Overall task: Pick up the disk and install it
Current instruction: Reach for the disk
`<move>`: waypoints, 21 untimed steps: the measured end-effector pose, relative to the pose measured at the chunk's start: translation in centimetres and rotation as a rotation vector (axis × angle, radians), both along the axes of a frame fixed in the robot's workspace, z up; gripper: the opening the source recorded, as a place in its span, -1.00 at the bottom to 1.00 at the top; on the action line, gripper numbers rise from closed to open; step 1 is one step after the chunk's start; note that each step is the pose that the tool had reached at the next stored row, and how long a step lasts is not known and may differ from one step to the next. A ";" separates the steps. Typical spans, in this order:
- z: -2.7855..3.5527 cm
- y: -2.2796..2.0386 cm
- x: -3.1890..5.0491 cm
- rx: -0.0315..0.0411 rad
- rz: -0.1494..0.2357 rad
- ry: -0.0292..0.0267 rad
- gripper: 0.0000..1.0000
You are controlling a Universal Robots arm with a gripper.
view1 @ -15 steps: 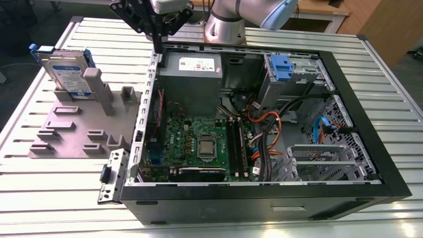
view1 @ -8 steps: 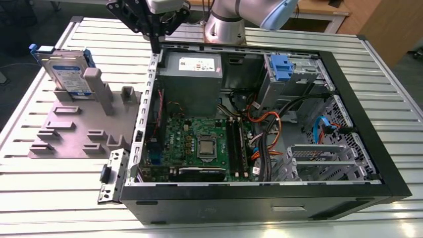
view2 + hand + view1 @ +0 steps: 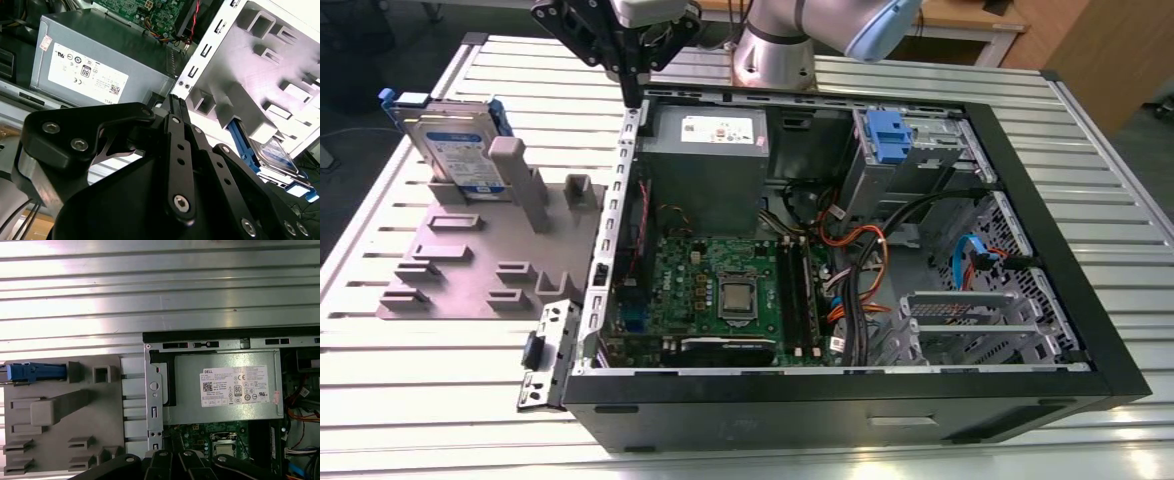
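The disk (image 3: 454, 148) stands on edge in a corner slot of the grey holder (image 3: 467, 265), on the exterior view's left, with bare slatted table (image 3: 400, 350) around it. The gripper (image 3: 630, 92), pinched together and empty, hangs well apart from it, above the open computer case's (image 3: 854, 400) side wall by the power supply (image 3: 707, 165).

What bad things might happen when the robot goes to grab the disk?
1. The gripper hangs near the computer case's metal edge; moving sideways low, it might hit it.
2. The disk stands on edge in the grey holder; an off-centre grab might tip or jam it.
3. Loose cables lie inside the case and might snag the disk.
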State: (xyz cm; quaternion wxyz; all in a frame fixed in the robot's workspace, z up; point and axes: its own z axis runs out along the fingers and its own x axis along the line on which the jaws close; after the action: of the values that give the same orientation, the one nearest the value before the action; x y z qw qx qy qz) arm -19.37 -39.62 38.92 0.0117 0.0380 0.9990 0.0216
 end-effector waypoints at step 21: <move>0.00 0.35 -1.04 0.0000 0.000 0.0000 -0.79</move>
State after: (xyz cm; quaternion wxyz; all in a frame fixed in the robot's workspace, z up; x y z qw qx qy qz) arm -20.42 -39.26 38.92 0.0117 0.0380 0.9990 0.0216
